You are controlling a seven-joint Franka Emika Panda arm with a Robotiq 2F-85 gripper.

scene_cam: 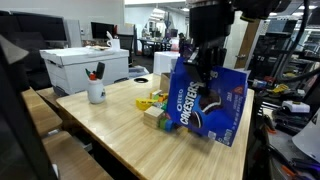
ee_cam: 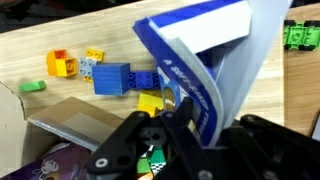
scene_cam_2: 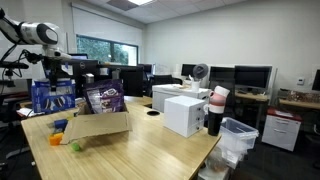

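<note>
Oreo box (scene_cam: 228, 112), glossy blue cardboard, flat rectangular

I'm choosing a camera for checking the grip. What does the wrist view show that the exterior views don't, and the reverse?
Wrist view only: the blue box's open top. Exterior views only: a white mug of pens, a white carton, the box's printed front, the office behind. Shared: the blue box, the gripper clamped on its wall, loose toy blocks, the wooden table.
</note>
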